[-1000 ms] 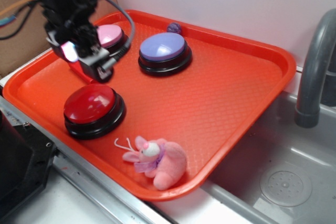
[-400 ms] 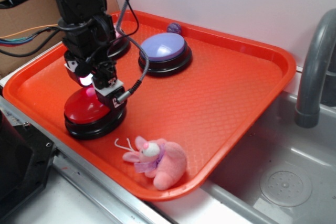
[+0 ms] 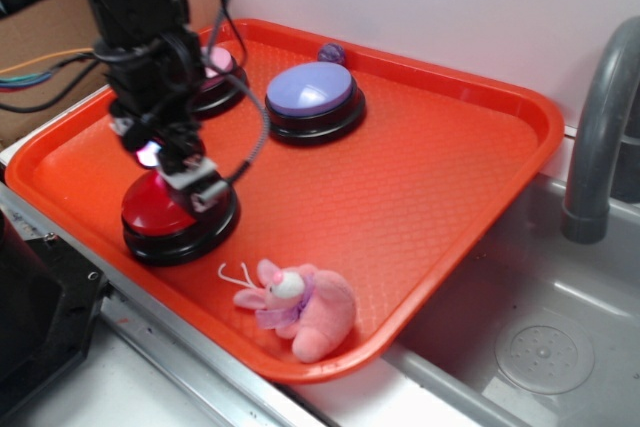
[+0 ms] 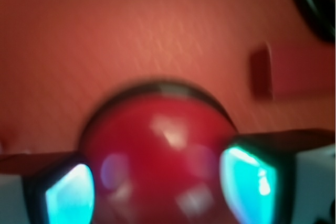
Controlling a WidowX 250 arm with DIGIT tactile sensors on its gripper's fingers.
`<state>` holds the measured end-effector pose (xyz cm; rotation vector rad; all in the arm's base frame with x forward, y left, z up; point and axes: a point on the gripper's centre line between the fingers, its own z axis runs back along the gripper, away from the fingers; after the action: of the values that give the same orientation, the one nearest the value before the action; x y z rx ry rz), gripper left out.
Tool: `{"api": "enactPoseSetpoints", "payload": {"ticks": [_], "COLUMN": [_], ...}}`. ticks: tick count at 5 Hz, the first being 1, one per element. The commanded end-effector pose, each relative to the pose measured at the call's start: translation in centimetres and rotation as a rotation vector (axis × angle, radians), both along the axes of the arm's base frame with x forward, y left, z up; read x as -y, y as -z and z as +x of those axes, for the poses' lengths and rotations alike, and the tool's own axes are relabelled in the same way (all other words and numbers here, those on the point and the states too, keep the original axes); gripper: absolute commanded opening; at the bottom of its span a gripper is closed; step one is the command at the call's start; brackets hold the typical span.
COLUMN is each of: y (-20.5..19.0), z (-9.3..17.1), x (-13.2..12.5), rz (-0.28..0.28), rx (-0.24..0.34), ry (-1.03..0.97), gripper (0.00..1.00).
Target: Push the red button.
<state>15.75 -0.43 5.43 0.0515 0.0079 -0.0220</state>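
Red button (image 3: pixel 165 212): set at tray (image 3: pixel 420 197) front-left corner. Gripper (image 3: pixel 178 169): held over dome, fingers spread wide, nothing gripped. Risk: glancing slip off glossy curve if pressed off-centre.

My rig's arm (image 3: pixel 140 27) is matte black, built of blocky segments, with a grey cable (image 3: pixel 250 137) looping off its side. Orange and multicoloured wires (image 3: pixel 40 72) trail behind it. A pink-white light glows near the gripper (image 3: pixel 175 172); its fingertips (image 4: pixel 68 198) shine turquoise on the wrist camera.
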Motion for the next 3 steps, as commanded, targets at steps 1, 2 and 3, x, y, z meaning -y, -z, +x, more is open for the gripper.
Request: {"api": "enactPoseSetpoints", "payload": {"ticks": [1,2,3], "y": [-5.24,-5.57,-6.03], "z": [1.4,1.62,1.48], "x": [-0.07,-0.28,-0.37], "rz": [0.022,0.025,0.002], "rx": [0.117,0.085,0.071], "ry": [0.004,0.03,0.034], "gripper": [1.0,1.0,1.0]}}
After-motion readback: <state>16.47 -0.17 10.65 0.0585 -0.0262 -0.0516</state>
